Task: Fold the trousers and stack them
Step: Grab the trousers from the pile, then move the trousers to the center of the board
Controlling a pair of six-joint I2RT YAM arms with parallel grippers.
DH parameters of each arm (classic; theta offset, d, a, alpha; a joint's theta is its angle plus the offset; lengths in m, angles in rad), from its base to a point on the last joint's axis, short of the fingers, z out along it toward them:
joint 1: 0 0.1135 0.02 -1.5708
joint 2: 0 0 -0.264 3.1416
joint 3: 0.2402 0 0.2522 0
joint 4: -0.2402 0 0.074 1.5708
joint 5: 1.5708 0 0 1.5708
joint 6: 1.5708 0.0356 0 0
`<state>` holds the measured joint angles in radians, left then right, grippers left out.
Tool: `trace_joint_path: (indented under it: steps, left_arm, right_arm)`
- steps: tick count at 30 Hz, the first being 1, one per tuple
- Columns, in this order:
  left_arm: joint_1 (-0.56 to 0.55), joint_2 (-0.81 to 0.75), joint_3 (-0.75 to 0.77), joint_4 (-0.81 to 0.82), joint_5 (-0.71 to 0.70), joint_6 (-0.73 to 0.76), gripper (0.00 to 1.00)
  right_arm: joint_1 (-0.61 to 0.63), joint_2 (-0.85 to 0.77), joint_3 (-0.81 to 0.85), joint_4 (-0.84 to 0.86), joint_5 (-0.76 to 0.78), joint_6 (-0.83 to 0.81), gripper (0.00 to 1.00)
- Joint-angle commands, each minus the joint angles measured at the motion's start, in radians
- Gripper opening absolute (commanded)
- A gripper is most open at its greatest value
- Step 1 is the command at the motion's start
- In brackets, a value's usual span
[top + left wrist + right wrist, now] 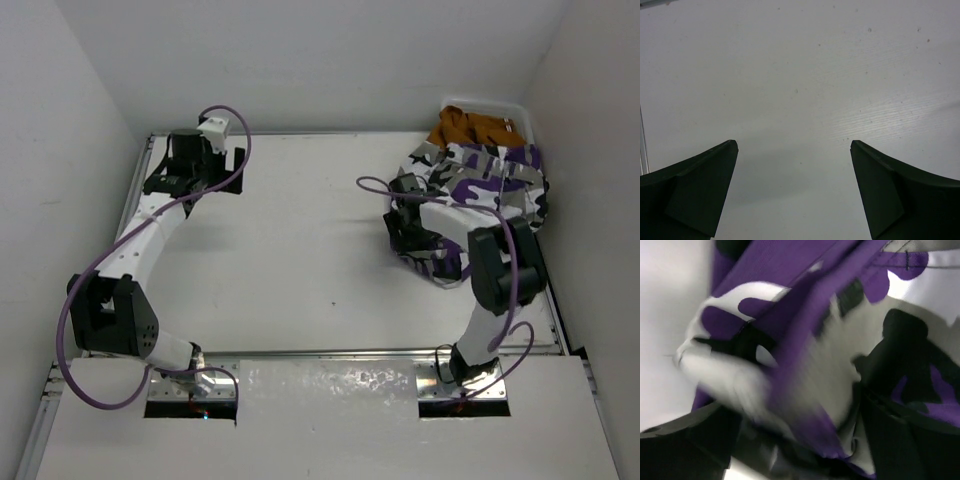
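The camouflage trousers (480,180), purple, white, grey and black, lie bunched at the back right, spilling from a bin onto the table. My right gripper (408,228) is at their front-left edge. In the right wrist view the fabric (830,365) fills the space between the jaws of the right gripper (800,440), which is still wide open and just closing; the fingertips are hidden and part of the cloth is blurred. My left gripper (232,170) is open and empty at the back left, high over bare table, as the left wrist view shows (794,145).
An orange-brown garment (475,127) lies in a clear plastic bin (515,108) at the back right corner, behind the trousers. White walls enclose the table (300,250) on three sides. A metal rail runs along the near edge.
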<state>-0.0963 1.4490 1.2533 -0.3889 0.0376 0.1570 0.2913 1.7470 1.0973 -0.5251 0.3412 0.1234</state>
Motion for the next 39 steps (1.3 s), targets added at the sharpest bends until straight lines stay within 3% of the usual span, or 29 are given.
trace_joint_path:
  steps: [1, 2, 3, 4, 5, 9, 14, 16, 21, 24, 26, 30, 36, 38, 39]
  left_arm:
    - [0.009, -0.033, -0.015, 0.025, -0.018, 0.018, 0.95]
    - [0.009, -0.035, -0.018, 0.025, -0.019, 0.019, 0.95]
    - [0.01, -0.039, -0.023, 0.025, -0.022, 0.019, 0.95]
    - [0.009, -0.041, -0.026, 0.025, -0.025, 0.022, 0.95]
    - [0.009, -0.045, -0.031, 0.027, -0.027, 0.022, 0.95]
    - [0.01, -0.045, -0.026, 0.028, -0.033, 0.022, 0.95]
    - [0.012, -0.042, -0.011, 0.031, -0.033, 0.013, 0.95]
    - [0.017, -0.038, 0.001, 0.035, -0.041, 0.0, 0.95]
    - [0.059, -0.015, 0.057, 0.028, -0.062, -0.045, 0.95]
    - [0.127, 0.001, 0.115, 0.024, -0.062, -0.071, 0.95]
    - [0.193, 0.011, 0.164, 0.021, -0.05, -0.092, 0.95]
    - [0.289, 0.017, 0.231, 0.015, -0.042, -0.108, 0.95]
    - [0.406, 0.008, 0.273, 0.005, -0.018, -0.074, 0.96]
    - [0.418, 0.011, 0.282, -0.001, -0.027, -0.044, 0.96]
    - [0.418, 0.016, 0.285, -0.002, -0.025, -0.031, 0.96]
  right_arm:
    - [0.017, 0.081, 0.018, -0.058, 0.084, -0.048, 0.77]
    - [0.02, 0.086, 0.027, -0.056, 0.079, -0.045, 0.65]
    - [0.028, 0.086, 0.033, -0.055, 0.07, -0.05, 0.42]
    - [0.037, 0.077, 0.041, -0.052, 0.032, -0.056, 0.26]
    - [0.057, 0.068, 0.064, -0.053, 0.022, -0.076, 0.0]
    - [0.115, -0.026, 0.174, -0.056, -0.001, -0.113, 0.0]
    - [0.121, -0.214, 0.472, 0.035, -0.126, -0.11, 0.0]
    - [0.135, -0.274, 0.585, 0.155, -0.229, -0.116, 0.0]
    - [0.241, -0.336, 0.671, 0.564, -0.503, -0.172, 0.0]
    - [0.374, -0.259, 0.818, 0.637, -0.567, -0.209, 0.0]
    - [0.459, -0.158, 0.904, 0.629, -0.582, -0.22, 0.0]
    - [0.491, -0.028, 0.997, 0.646, -0.511, -0.173, 0.0]
    - [0.471, 0.009, 0.831, 0.605, -0.214, -0.182, 0.0]
    - [0.418, 0.014, 0.803, 0.533, -0.203, -0.121, 0.0]
    - [0.352, 0.031, 0.779, 0.492, -0.264, -0.013, 0.0]
